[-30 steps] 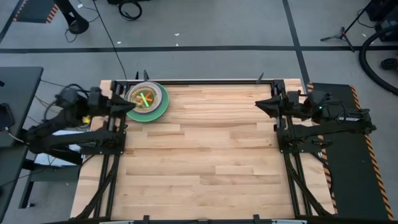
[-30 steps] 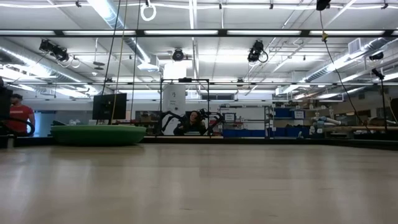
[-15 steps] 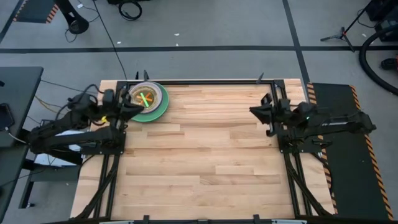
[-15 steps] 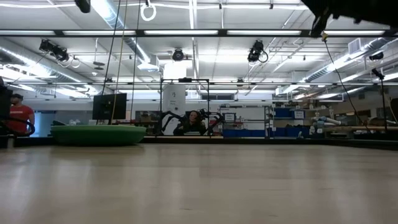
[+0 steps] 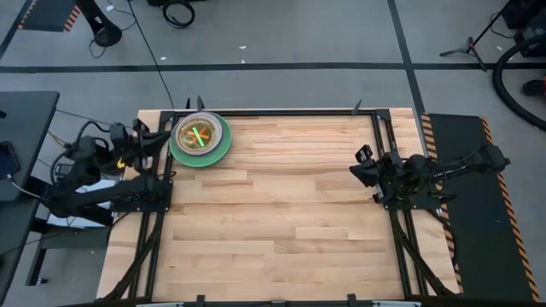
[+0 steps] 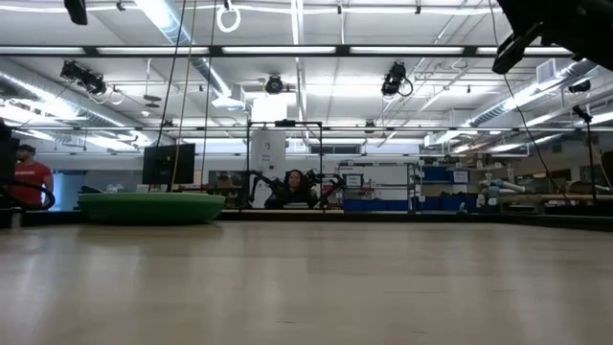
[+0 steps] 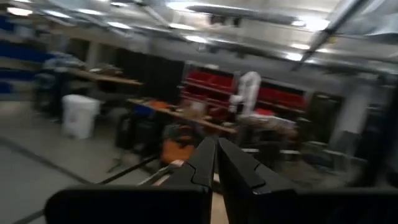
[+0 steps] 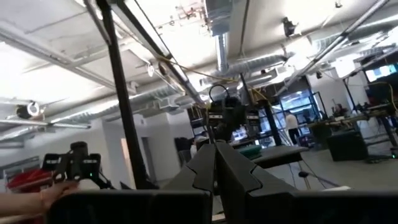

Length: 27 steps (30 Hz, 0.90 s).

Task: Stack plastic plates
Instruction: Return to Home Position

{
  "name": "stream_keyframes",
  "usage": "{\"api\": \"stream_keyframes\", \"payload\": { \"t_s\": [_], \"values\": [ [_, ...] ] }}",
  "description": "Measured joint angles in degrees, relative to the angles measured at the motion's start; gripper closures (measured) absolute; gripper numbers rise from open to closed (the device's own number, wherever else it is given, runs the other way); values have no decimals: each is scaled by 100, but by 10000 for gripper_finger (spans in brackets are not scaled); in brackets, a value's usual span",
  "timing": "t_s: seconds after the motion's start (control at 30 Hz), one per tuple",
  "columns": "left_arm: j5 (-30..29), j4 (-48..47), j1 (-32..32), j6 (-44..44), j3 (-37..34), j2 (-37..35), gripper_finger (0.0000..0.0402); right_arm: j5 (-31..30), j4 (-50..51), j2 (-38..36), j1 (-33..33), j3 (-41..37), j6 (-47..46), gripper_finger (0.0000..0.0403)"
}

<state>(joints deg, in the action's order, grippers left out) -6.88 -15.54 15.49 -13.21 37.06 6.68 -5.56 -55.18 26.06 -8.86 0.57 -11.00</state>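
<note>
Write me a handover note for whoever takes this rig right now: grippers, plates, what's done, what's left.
Left gripper: shut, empty, raised at the wooden table's left edge, beside the stack of round plastic plates.
Right gripper: shut, empty, raised at the right edge.
Plates: one stack in the far left corner, large green plate at the bottom.
Done: no loose plates in view.
Left: park both arms.

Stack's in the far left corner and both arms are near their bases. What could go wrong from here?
1. The plate stack lies right beside the shut left gripper; a sideways swing there might clip it.
2. It sits on the table at its far corner, so a nudge could tip plates over the edge.
The right gripper is far off.
</note>
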Motion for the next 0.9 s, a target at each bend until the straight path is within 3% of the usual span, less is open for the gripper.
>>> {"api": "stream_keyframes", "payload": {
  "t_s": [0.1,0.23,0.4,0.47,0.6,0.73,0.9],
  "values": [
    [-339,13,4,24,0,-47,375,-118,-35,-23,-29,-24,-130,380],
    [-340,241,4,78,2,-36,375,-170,-39,-194,-29,-24,-176,379],
    [-131,306,4,32,0,-31,375,-1311,116,-455,95,-24,-1264,379],
    [74,397,4,40,0,-31,375,-1726,418,-529,195,-24,-1164,378],
    [171,1145,2,337,-308,46,375,-1918,1169,-549,397,-24,-977,379],
    [176,2750,2,627,-1150,172,375,-1562,1657,-530,711,-24,-1636,383],
    [180,4534,2,273,-2462,533,375,-296,2255,-544,1356,-24,-2377,385]
  ]
}}
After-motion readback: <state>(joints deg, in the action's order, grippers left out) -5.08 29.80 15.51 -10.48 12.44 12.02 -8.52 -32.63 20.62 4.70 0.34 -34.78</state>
